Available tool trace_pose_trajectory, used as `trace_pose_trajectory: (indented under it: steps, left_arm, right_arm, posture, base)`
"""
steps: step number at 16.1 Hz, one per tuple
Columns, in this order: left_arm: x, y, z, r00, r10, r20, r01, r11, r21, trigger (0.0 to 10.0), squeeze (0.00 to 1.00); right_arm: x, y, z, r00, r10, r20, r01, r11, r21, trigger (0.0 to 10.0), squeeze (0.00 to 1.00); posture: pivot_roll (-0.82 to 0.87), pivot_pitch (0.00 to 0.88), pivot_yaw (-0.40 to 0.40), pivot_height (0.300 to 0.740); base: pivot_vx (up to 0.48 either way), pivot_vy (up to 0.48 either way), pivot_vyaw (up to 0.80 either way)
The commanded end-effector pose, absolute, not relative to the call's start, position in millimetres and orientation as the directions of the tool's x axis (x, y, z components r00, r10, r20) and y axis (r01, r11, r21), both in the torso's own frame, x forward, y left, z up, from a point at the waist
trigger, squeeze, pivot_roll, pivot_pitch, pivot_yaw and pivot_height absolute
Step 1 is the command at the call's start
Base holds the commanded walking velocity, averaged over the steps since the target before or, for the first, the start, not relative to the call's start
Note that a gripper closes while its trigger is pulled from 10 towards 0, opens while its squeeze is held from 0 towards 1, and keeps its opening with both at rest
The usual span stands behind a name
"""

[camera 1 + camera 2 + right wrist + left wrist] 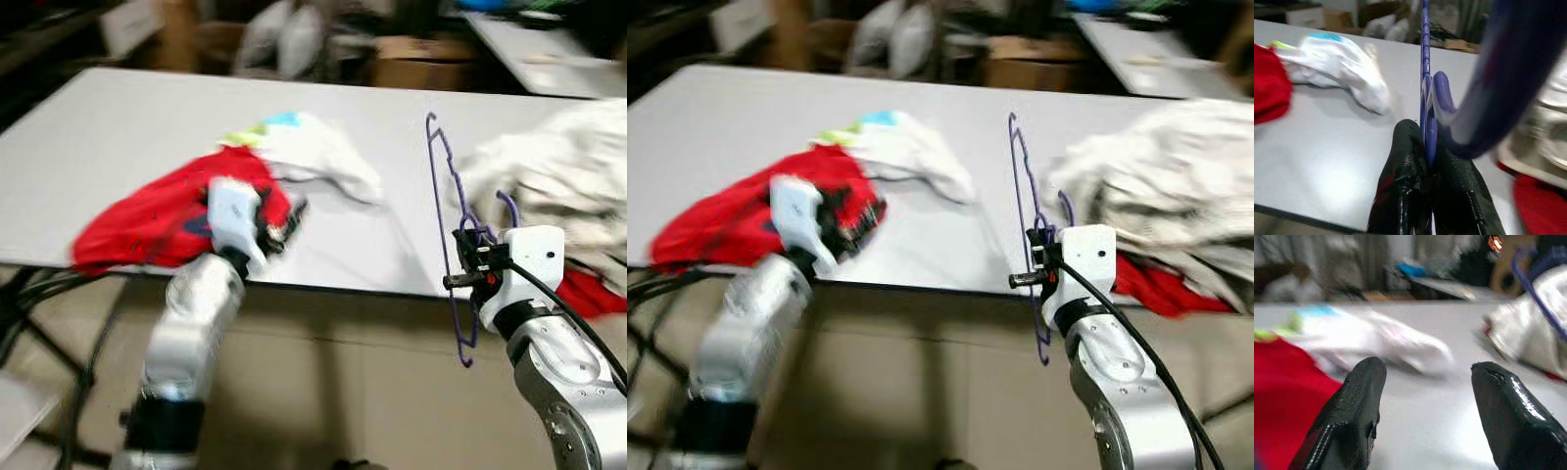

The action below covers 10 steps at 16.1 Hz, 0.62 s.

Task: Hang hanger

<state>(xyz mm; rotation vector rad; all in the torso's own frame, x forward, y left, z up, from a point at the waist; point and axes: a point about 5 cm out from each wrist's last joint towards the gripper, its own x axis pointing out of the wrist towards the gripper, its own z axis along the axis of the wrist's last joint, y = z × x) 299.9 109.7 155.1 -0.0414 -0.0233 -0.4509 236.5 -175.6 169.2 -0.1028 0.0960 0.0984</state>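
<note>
Right gripper (468, 262) pinches a thin purple wire hanger (446, 211) upright at the grey table (118, 137) edge. Left gripper (1422, 396), fingers spread and empty, hovers over crumpled red cloth (147, 220).

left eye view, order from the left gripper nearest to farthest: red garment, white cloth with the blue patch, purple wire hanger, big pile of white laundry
1. Red garment, right at the left gripper, on the table's left.
2. White cloth with the blue patch, just beyond, mid-table.
3. Purple wire hanger, off to the right, clamped in the right gripper.
4. Big pile of white laundry, far right.
</note>
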Motion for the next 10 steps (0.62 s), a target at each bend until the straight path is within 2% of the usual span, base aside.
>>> trace_pose_trajectory:
  steps: [1, 3, 5, 6, 10]
  left_arm:
    - [296.9, 110.1, 159.8, 0.916, -0.400, 0.034, 0.401, 0.915, -0.053, 10.0, 0.00]
    - [295.0, 110.3, 158.3, 0.927, -0.373, 0.029, 0.374, 0.925, -0.067, 10.0, 0.00]
    - [293.5, 107.9, 157.5, 0.928, -0.371, 0.017, 0.371, 0.924, -0.097, 10.0, 0.00]
    - [293.4, 106.9, 156.5, 0.925, -0.380, 0.014, 0.380, 0.921, -0.082, 10.0, 0.00]
    - [292.0, 106.0, 154.3, 0.925, -0.381, 0.002, 0.380, 0.922, -0.074, 10.0, 0.00]
  right_arm:
    - [234.2, -175.3, 173.9, 0.991, 0.096, -0.089, -0.107, 0.987, -0.121, 10.0, 0.00]
    - [233.8, -181.2, 175.1, 0.996, 0.056, -0.071, -0.063, 0.992, -0.108, 10.0, 0.00]
    - [231.0, -184.7, 169.6, 0.992, 0.038, -0.121, -0.044, 0.998, -0.047, 10.0, 0.00]
    - [230.5, -186.9, 169.4, 0.993, 0.011, -0.117, -0.022, 0.995, -0.099, 10.0, 0.00]
    - [225.1, -184.9, 162.9, 0.990, 0.012, -0.142, -0.022, 0.998, -0.065, 10.0, 0.00]
  posture:
    - [-0.03, 0.000, -0.015, 0.740]
    - [-0.04, 0.000, -0.015, 0.740]
    - [-0.04, 0.000, -0.011, 0.740]
    - [-0.05, 0.000, -0.005, 0.740]
    - [-0.06, 0.000, 0.007, 0.740]
  base:
    - [0.000, 0.000, -0.77]
    - [0.000, 0.000, -0.77]
    - [0.000, 0.000, -0.69]
    - [0.000, 0.000, -0.62]
    - [0.000, 0.000, -0.61]
